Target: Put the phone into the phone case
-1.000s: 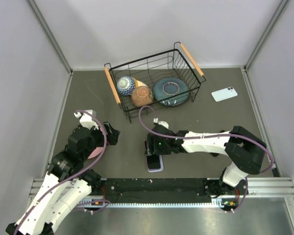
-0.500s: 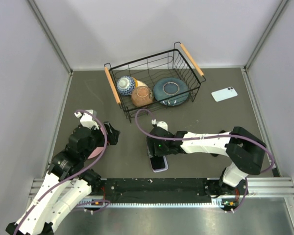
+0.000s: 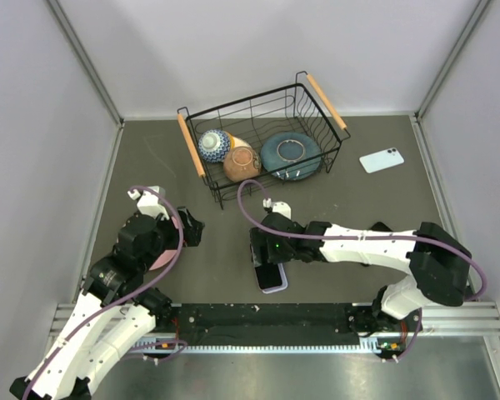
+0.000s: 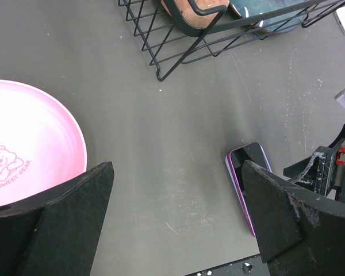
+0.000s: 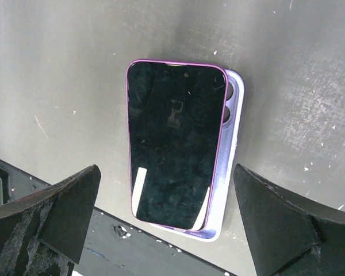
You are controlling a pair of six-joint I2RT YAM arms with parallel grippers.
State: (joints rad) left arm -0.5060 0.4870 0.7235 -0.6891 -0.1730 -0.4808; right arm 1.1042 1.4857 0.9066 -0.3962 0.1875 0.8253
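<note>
The phone (image 5: 173,144), black glossy screen with a purple rim, lies face up on the pale lavender phone case (image 5: 227,167), skewed so the case's right edge and camera cut-out show. Both sit near the table's front edge (image 3: 272,277). The phone also shows in the left wrist view (image 4: 248,167). My right gripper (image 5: 172,227) is open, hanging above the phone with a finger on each side, holding nothing. My left gripper (image 4: 175,221) is open and empty over bare table, left of the phone.
A pink plate (image 4: 29,144) lies under my left arm. A black wire basket (image 3: 262,137) with bowls and a plate stands at the back. A pale blue phone (image 3: 381,159) lies at the back right. The black front rail (image 3: 275,317) runs just below the phone.
The right gripper has let go of the phone and lifted slightly. The phone and case shifted a little to the right and turned. The left arm has not moved.
</note>
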